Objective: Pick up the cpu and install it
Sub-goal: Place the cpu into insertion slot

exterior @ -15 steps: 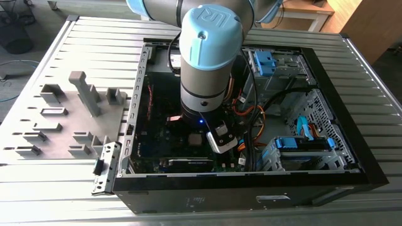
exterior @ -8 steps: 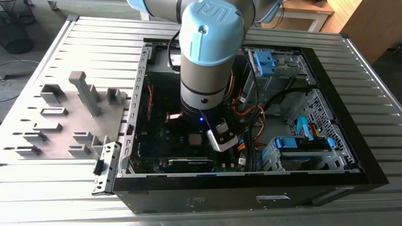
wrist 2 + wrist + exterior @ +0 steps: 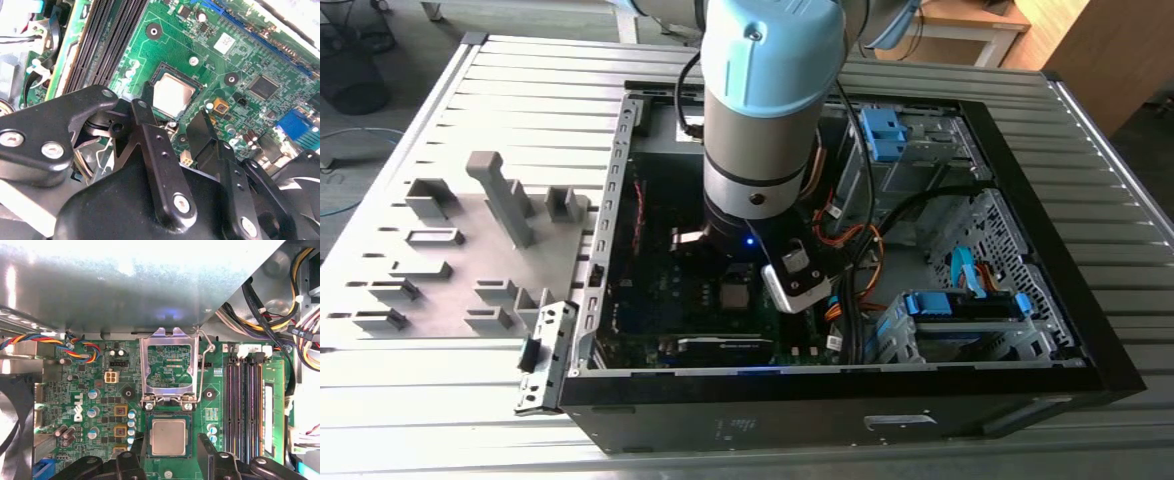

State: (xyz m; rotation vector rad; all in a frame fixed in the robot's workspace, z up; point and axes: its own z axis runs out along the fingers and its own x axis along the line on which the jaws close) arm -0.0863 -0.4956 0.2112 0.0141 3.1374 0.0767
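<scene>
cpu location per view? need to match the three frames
Exterior view: cpu, likely the small pale patch just to the exterior view's left of the arm's tip; hard to confirm.
First wrist view: cpu seated in its socket, between the two fingers, untouched.
Second wrist view: cpu just beyond the fingers.
Shared landmark: black memory slots beside the socket, in both wrist views.
</scene>
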